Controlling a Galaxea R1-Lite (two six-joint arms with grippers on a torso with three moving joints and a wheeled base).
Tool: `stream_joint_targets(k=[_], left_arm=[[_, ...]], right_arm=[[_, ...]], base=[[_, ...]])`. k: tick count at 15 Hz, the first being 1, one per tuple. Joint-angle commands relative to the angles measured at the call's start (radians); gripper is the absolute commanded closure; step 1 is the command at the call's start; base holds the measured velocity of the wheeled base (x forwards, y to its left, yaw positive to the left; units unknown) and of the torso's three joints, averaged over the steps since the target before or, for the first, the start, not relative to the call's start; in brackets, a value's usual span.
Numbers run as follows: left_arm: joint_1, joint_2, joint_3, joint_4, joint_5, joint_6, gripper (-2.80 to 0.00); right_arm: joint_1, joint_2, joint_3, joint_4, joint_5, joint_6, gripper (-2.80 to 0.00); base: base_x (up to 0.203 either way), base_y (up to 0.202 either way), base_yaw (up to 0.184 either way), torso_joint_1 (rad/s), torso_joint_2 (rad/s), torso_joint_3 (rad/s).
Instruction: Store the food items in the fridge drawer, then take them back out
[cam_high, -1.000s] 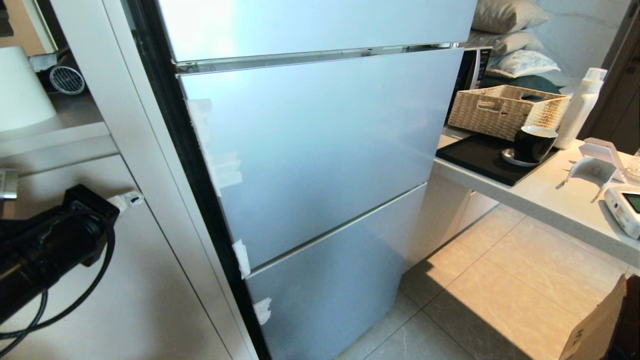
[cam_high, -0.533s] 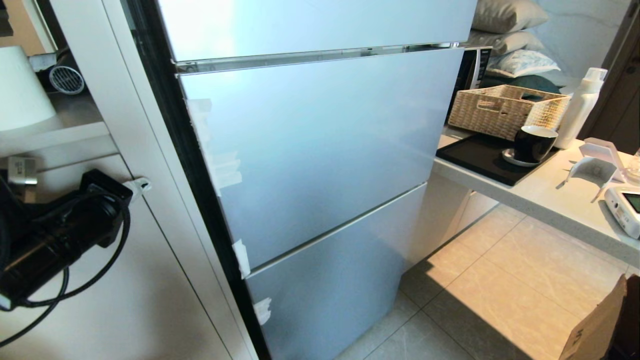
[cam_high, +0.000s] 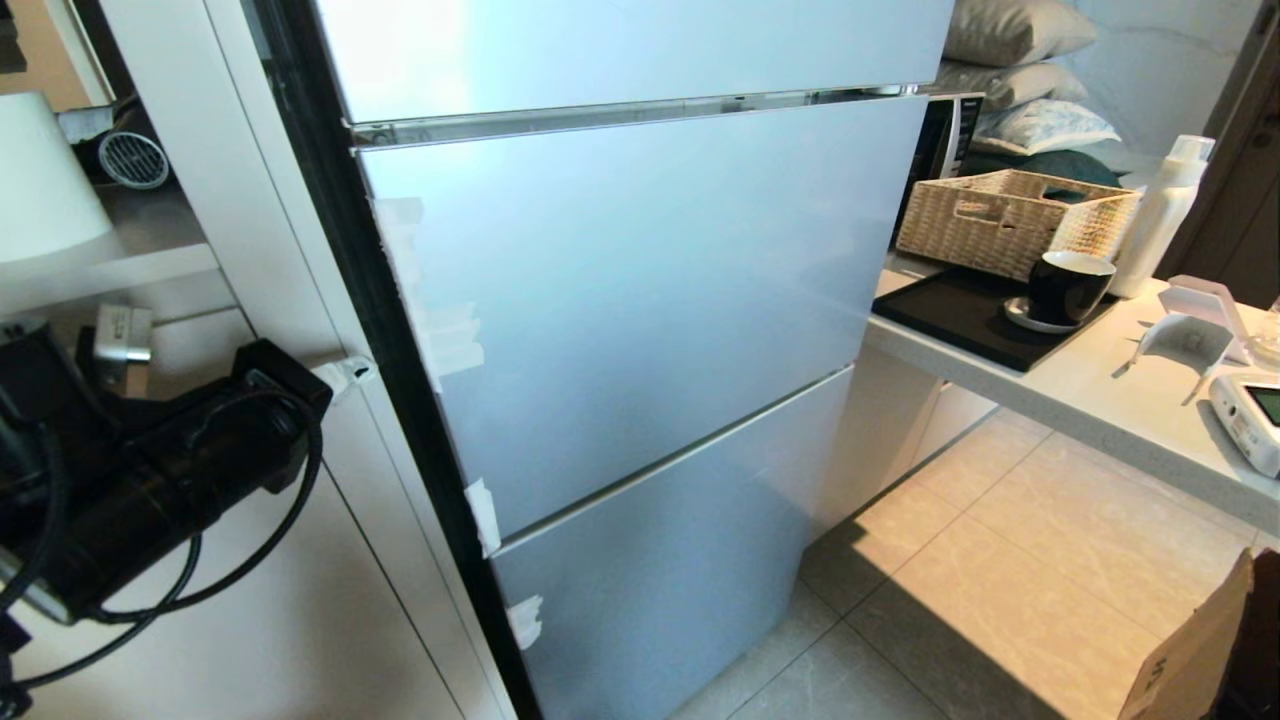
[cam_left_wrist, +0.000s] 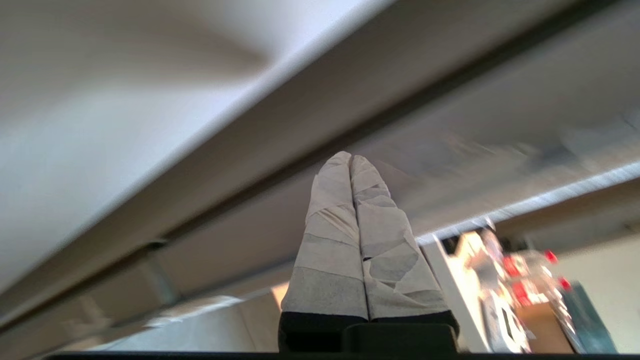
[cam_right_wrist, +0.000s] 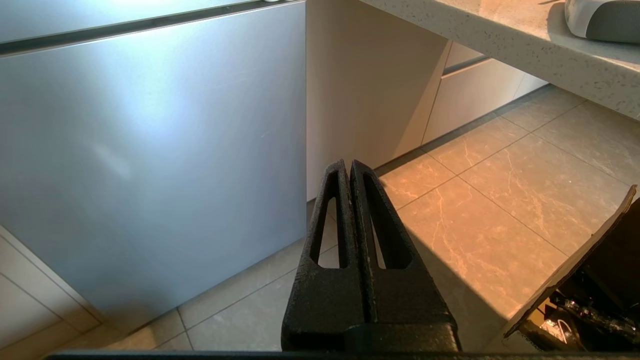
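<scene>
Left gripper (cam_left_wrist: 351, 160) fingers pressed together, empty, near fridge (cam_high: 640, 300) edge, right gripper (cam_right_wrist: 350, 167) fingers closed, empty.

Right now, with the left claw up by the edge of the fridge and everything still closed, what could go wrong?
1. The left claw is shut, its taped fingertips pressed together near the dark side edge of the fridge; it may slip off rather than catch a door edge.
2. A loose black cable loops under the left arm and could snag.
3. No food is in view, so nothing can be stored yet.
</scene>
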Motion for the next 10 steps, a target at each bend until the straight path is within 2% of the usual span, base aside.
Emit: stream_joint_targets(k=[1, 5, 10], left_arm=[[-0.025, 0.022, -0.028, -0.006, 0.002, -0.005, 0.00], [-0.030, 0.074, -0.066, -0.008, 0.005, -0.006, 0.00], [-0.108, 0.060, -0.060, -0.008, 0.008, -0.006, 0.00]], right_arm=[[0.000, 0.001, 0.000, 0.000, 0.000, -0.001, 0.00], [0.000, 0.001, 0.000, 0.000, 0.000, -0.001, 0.00], [0.000, 0.001, 0.000, 0.000, 0.000, -0.001, 0.00]], base=[[0.000, 0.000, 0.000, 0.000, 0.00, 0.000], [0.000, 0.000, 0.000, 0.000, 0.00, 0.000], [0.000, 0.000, 0.000, 0.000, 0.00, 0.000]])
